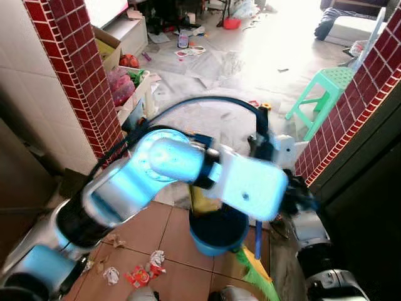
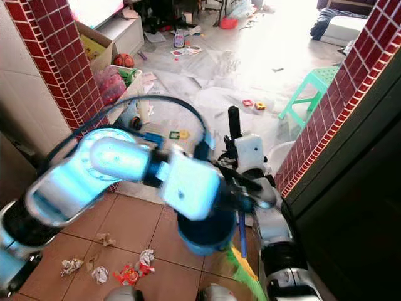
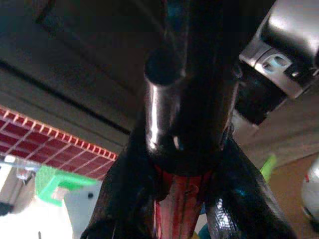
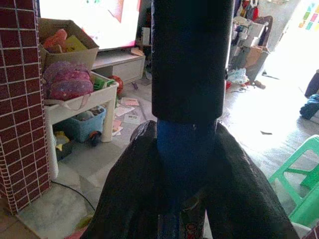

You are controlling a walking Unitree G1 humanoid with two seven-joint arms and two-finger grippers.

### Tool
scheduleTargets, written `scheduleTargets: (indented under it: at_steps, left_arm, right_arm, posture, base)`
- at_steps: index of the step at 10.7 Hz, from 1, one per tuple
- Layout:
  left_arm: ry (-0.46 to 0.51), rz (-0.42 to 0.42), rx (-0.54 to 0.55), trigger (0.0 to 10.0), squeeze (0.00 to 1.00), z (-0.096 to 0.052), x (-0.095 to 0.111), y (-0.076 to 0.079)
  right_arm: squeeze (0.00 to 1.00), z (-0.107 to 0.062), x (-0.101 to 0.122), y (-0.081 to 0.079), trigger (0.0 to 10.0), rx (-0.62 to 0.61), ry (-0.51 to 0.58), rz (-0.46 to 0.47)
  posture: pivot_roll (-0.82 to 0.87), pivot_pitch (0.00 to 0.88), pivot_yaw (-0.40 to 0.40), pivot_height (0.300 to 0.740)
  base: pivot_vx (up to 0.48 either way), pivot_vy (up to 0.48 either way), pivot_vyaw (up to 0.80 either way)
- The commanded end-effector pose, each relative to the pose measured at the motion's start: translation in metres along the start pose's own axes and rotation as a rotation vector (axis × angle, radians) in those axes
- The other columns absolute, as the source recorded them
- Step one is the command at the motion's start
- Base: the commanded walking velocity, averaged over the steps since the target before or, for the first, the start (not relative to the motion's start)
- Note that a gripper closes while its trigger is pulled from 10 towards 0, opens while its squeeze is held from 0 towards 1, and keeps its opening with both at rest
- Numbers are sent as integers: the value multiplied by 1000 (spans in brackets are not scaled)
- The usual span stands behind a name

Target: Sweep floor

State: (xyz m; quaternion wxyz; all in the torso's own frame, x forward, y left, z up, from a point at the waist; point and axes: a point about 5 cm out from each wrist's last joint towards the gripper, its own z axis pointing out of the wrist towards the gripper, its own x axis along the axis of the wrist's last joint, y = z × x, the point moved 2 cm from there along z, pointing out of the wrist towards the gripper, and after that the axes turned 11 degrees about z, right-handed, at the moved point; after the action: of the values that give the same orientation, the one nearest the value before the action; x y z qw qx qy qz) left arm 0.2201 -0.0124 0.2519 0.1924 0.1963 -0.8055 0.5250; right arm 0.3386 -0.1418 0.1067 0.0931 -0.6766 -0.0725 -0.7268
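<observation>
Well, my right gripper (image 4: 184,199) is squeezing the blue broom handle (image 4: 192,59), and my left gripper (image 3: 182,209) is squeezing a red-striped stick (image 3: 175,206). The paper scraps (image 1: 135,271) at the lower left are not yet in the blue bucket (image 1: 216,233) at the bottom middle, so I think most sweeping is left.

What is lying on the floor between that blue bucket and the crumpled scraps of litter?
Bare brown tile, by the right eye view: nothing lies between the blue bucket and the nearest litter scraps, which sit apart from it.

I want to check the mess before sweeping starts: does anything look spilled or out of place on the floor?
Yes. Crumpled paper scraps and a red wrapper lie scattered on the brown tiles beside the blue bucket. Farther off, papers and toys litter the pale floor.
</observation>
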Motion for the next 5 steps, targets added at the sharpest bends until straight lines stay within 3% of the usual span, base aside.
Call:
scheduleTargets:
  at_steps: [1, 2, 4, 5]
  left_arm:
    - [1, 103, 34, 10000, 0, -2, 10, -13]
    - [23, 64, 85, 10000, 0, -3, 12, -19]
    - [11, 65, 182, 10000, 0, -12, 9, -29]
    - [-11, 46, 373, 10000, 0, -31, 3, -56]
  right_arm:
    - [0, 7, 11, -7, 10000, 27, 50, -6]
    - [0, 6, 11, -6, 10000, 23, 50, -6]
    - [0, 7, 10, -5, 10000, 26, 47, -9]
    - [0, 8, 9, -4, 10000, 29, 42, -9]
  posture:
    - [7, 11, -59, 740]
    - [2, 13, -56, 740]
    - [3, 15, -61, 740]
    - [8, 13, -61, 740]
  base:
    - [0, 0, 0]
    - [0, 0, 0]
    - [0, 0, 0]
    - [0, 0, 0]
